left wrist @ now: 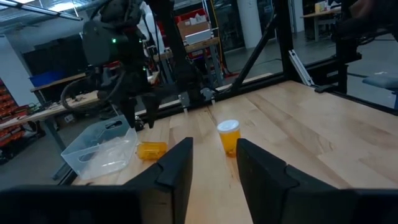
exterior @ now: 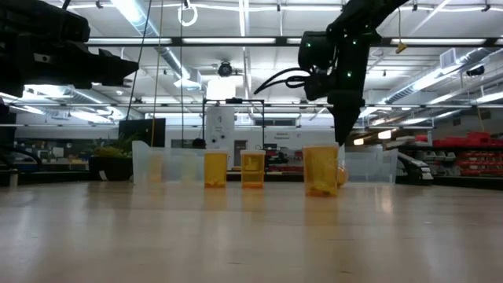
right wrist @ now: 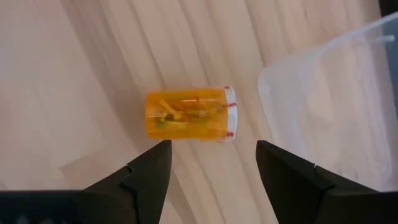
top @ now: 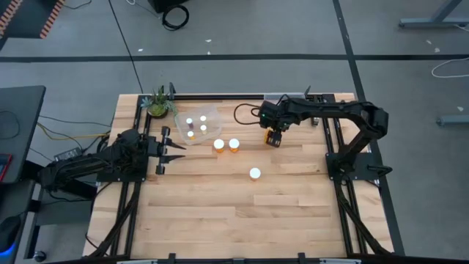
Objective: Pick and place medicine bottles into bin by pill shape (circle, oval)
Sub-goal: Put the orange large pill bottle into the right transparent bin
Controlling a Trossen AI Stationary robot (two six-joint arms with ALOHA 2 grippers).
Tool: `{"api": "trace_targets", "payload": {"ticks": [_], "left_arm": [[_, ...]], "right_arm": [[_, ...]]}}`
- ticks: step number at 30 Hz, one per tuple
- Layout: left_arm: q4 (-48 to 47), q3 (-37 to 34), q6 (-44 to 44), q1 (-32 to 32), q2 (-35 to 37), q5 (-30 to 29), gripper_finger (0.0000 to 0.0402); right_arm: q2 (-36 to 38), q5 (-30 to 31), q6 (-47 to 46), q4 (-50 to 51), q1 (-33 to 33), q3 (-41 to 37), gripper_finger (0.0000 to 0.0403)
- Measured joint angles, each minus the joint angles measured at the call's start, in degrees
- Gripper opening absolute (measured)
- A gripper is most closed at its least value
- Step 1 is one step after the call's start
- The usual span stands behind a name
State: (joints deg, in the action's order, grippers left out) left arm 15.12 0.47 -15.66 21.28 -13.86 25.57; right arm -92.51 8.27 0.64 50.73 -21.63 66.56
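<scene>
Right gripper (right wrist: pixel 211 165) open, empty, above toppled orange bottle (right wrist: pixel 189 115) lying just ahead of fingertips, beside second bin (right wrist: pixel 336 93).
Left gripper (left wrist: pixel 214 165) parted, empty; upright bottle (left wrist: pixel 228 135) ahead.
Several bottles in bin (top: pixel 209 117); four left on table.

A bin (top: pixel 199 123) holding bottles sits near the desk's (top: pixel 220 213) far edge. Two bottles (top: pixel 226 145) stand just beside it. Another bottle (top: pixel 254 174) stands mid-desk.

Bright overhead striplights, blurred foreground
</scene>
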Motion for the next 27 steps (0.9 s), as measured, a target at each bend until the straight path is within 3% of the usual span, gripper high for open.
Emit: {"api": "trace_targets", "payload": {"ticks": [23,27], "left_arm": [[0.01,0.0,-0.02,0.0,-0.01,0.01,0.0139],[0.02,0.0,0.0,0.01,0.0,0.0,0.0142]], "right_arm": [[-0.04,-0.43,8.77,-10.68,-4.26,-9.99,0.0241],[-0.04,-3.71,11.46,-14.83,-4.49,-12.77,0.0241]]}}
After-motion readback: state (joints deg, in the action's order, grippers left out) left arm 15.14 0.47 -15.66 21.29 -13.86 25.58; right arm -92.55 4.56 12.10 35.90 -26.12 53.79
